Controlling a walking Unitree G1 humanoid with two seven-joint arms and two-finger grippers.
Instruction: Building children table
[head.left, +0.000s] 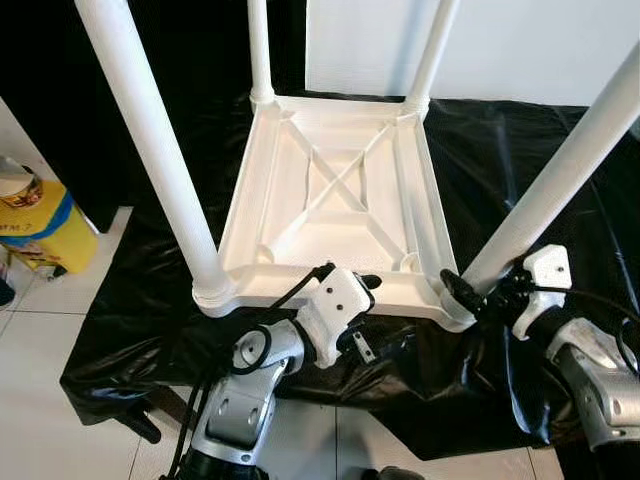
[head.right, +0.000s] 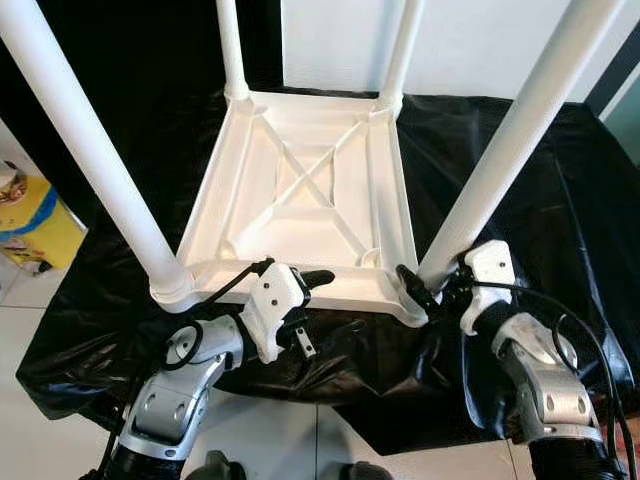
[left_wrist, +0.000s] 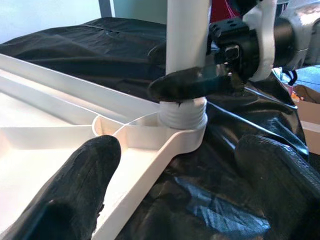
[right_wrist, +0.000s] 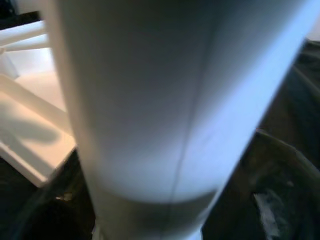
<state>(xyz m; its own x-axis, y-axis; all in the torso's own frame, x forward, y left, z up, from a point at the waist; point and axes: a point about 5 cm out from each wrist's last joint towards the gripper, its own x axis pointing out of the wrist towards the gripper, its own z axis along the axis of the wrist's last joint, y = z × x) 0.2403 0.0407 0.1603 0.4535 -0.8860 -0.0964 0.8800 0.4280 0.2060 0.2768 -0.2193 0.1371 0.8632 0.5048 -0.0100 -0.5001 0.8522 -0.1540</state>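
1. The upturned white table top (head.left: 330, 190) is lying on a black plastic sheet (head.left: 520, 180) with all four legs standing up in its corner sockets.
2. The right gripper (head.left: 462, 288) is clamping its black fingers around the near-right leg (head.left: 560, 175) just above the threaded collar, low on the leg.
3. The left gripper (left_wrist: 165, 195) is spreading wide open, one finger (left_wrist: 65, 195) over the near rim of the tray, the other over the sheet, gripping nothing.
4. Judging by this, the leg is being screwed home; keeping it square to the socket matters.
5. Pressing the near rim down with the left gripper would probably stop the top from spinning.
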